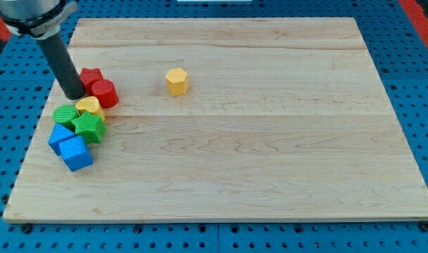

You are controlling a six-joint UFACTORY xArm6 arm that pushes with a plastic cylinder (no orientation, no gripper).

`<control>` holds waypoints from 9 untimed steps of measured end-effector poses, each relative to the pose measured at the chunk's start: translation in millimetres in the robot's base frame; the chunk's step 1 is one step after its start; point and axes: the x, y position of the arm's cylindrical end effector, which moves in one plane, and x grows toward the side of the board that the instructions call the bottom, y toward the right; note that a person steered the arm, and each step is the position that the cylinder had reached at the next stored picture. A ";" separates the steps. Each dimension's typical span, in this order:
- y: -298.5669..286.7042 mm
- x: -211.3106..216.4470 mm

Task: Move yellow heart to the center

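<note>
The yellow heart [90,107] lies at the board's left, wedged between the red blocks above it and the green blocks below it. My tip [74,94] stands just left of the red star [91,76] and red cylinder [104,93], touching or nearly touching them, and up-left of the yellow heart. A green cylinder [65,114] and a green star [90,127] press against the heart's lower side.
Two blue blocks [70,147] lie below the green ones near the board's left edge. A yellow hexagon [176,81] sits alone toward the upper middle of the wooden board [270,140].
</note>
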 end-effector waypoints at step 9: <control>218.6 4.5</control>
